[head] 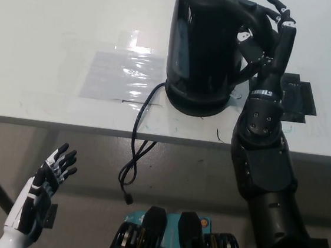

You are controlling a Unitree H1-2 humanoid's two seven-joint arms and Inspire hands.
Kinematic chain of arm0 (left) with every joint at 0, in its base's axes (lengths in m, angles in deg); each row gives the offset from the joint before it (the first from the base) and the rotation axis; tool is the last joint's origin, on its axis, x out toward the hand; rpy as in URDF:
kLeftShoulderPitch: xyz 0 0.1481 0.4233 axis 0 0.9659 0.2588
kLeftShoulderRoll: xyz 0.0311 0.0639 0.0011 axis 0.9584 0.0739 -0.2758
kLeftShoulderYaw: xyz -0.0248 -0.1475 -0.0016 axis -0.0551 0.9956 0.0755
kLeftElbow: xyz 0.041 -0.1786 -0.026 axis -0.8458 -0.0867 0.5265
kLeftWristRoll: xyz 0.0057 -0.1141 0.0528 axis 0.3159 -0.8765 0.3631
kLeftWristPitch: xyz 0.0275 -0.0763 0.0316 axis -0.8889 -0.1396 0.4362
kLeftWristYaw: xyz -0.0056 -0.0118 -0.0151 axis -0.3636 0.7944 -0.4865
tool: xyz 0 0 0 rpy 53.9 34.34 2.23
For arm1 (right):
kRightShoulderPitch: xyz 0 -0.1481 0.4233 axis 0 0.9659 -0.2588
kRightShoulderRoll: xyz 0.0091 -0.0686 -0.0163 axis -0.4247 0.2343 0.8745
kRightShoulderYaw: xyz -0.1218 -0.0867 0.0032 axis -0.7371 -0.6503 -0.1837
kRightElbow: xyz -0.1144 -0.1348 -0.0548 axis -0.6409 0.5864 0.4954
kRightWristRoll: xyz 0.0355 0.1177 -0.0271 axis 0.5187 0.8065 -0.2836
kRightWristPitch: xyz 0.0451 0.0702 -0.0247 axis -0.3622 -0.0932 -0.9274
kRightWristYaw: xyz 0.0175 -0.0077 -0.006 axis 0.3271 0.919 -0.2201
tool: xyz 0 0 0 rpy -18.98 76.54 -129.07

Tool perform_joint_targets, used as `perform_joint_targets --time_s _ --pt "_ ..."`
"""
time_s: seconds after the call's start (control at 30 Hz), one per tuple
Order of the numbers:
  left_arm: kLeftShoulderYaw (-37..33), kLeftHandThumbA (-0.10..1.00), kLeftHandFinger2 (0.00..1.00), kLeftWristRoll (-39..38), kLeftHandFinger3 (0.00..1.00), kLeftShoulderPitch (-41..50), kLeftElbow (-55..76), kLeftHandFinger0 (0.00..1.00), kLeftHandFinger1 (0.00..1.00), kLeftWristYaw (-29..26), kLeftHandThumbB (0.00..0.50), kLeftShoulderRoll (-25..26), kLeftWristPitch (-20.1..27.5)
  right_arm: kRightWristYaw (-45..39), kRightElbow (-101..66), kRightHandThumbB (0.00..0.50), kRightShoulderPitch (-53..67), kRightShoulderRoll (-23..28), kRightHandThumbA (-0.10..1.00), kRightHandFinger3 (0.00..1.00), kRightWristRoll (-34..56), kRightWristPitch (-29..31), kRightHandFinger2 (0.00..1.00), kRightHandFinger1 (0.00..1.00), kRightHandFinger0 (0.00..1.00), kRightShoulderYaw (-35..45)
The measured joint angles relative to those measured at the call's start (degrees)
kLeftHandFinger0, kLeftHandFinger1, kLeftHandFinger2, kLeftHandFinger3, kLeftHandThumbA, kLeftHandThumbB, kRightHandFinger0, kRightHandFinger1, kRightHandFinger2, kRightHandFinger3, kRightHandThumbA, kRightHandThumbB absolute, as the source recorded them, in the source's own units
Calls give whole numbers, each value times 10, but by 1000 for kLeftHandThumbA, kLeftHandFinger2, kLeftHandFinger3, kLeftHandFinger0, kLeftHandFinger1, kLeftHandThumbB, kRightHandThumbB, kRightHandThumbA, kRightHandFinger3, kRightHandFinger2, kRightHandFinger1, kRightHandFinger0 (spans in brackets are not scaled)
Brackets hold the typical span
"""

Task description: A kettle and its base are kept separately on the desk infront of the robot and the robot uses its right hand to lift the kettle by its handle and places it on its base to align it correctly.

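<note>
The kettle [206,45] is glossy black, tall and rounded, standing upright on its round black base [196,102] near the front edge of the white desk [61,42]. A black cord [136,150] trails from the base over the edge. The right hand [269,37] is around the handle [248,17], fingers curled. The left hand [50,177] hangs open below the desk.

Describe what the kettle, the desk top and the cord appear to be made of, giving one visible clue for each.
Kettle: probably glossy black plastic; its side shows soft, shiny reflections. Desk top: a smooth white surface, perhaps laminate; light glares off it in patches. Cord: a flexible black sheath, likely rubber or plastic; it bends and loops loosely below the desk's edge.
</note>
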Motion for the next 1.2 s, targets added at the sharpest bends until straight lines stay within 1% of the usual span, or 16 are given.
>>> perform_joint_targets --time_s 0.03,0.13,0.2,0.23,0.27,0.3,0.33,0.4,0.47,0.63,0.7,0.9,1.0,1.07,1.1,1.2 --pt "0 1000 1000 0 1000 0 0 1000 1000 0 102 0 0 0 0 121 0 0 -100 712 0 0 613 151 87 0" --pt "0 1000 1000 0 1000 0 0 1000 1000 0 103 0 0 0 0 121 0 -1 -100 695 0 0 595 102 10 0" --pt "0 1000 1000 0 1000 0 0 1000 1000 0 102 0 0 0 2 120 0 -2 -100 677 0 1 554 54 86 0" --pt "0 1000 1000 0 1000 0 0 1000 1000 0 102 0 0 1 2 122 0 -2 -100 675 0 1 546 33 84 0" --pt "0 1000 1000 0 1000 0 0 1000 1000 0 109 0 0 1 3 120 0 -2 -100 683 0 2 553 17 3 0" --pt "0 1000 1000 0 1000 0 0 1000 1000 0 110 0 0 1 5 116 0 -2 -100 690 0 3 561 7 1 0" --pt "0 1000 1000 0 1000 0 0 1000 1000 0 109 0 0 1 7 126 0 -2 -100 701 0 5 579 40 0 0" --pt "0 1000 1000 0 1000 -1 0 1000 1000 0 110 0 0 2 13 119 0 -2 -100 731 0 12 611 84 0 0" --pt "0 1000 1000 0 1000 -1 0 1000 1000 0 109 0 0 2 18 114 0 -2 -100 772 0 17 651 165 0 0" --pt "0 1000 1000 0 1000 -2 0 1000 1000 0 109 0 0 4 27 118 0 -2 -100 777 0 30 654 176 0 0" --pt "0 1000 1000 0 1000 -2 0 1000 1000 0 120 0 0 5 29 116 0 -2 -100 787 0 34 664 195 0 0" --pt "0 1000 1000 0 1000 -2 0 1000 1000 0 109 0 0 5 32 115 0 -2 -100 799 1 40 695 226 0 0" --pt "0 1000 1000 0 1000 -2 0 1000 1000 0 123 0 0 4 31 111 0 -2 -100 808 5 41 712 237 0 1" --pt "0 1000 1000 0 1000 -2 0 1000 1000 0 113 0 0 4 30 95 1 -2 -100 806 9 42 713 233 0 1" --pt "0 1000 1000 0 1000 -2 0 1000 1000 0 113 0 0 3 30 106 2 -2 -100 815 11 42 728 251 0 1" --pt "0 1000 1000 0 1000 -2 0 1000 1000 0 101 0 0 1 29 107 3 -2 -100 817 15 43 729 256 0 3"
